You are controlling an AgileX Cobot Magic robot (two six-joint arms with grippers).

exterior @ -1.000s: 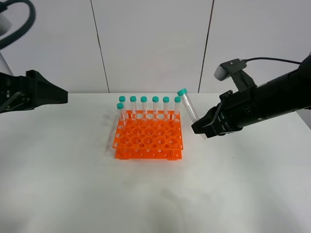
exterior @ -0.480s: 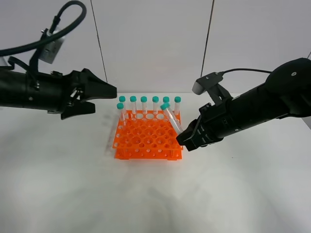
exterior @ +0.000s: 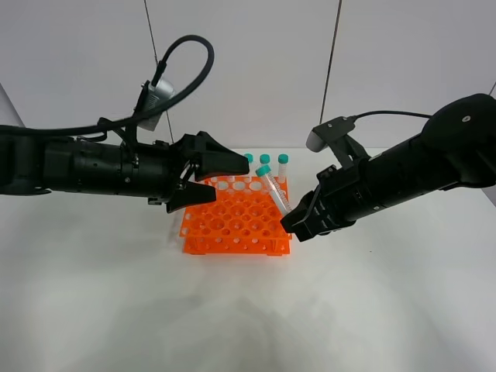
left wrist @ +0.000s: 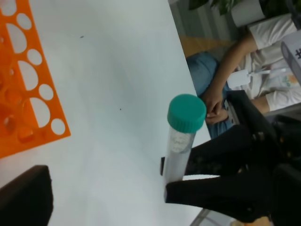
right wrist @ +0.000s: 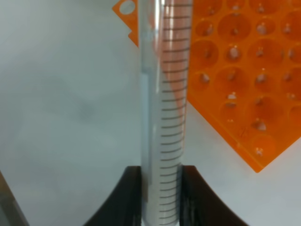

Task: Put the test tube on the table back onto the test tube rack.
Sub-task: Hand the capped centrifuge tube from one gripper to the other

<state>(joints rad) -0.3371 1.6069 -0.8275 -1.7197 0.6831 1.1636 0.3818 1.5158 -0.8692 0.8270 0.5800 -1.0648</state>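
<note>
Test tube point(exterior: 273, 188) held in the air by the right gripper point(exterior: 299, 223), whose two black fingers point(right wrist: 124, 207) are closed tight around the tube's lower end, the tip hidden between them. The tube leans with its teal cap point(exterior: 263, 169) tipped toward the middle of the scene, over the right-hand edge of the orange test tube rack point(exterior: 232, 229). It is off the white table point(exterior: 248, 310) and not in any hole. This pose matches that of half a second ago, so the right arm seems to have paused. The change is on the other side: the left arm, which sat back at the left edge a second ago, has reached across above the rack. The left gripper point(exterior: 231, 175) now hangs with its jaws spread wide and nothing between them, its tips near the cap but apart from it. The arm hides most of the back row; three capped tubes point(exterior: 283, 160) show at the rear right. The left wrist view looks straight at the cap and the clear barrel. It reads as a handover about to begin, with the left claw set to take the tube near the cap; the tube is not yet back in the rack
</note>
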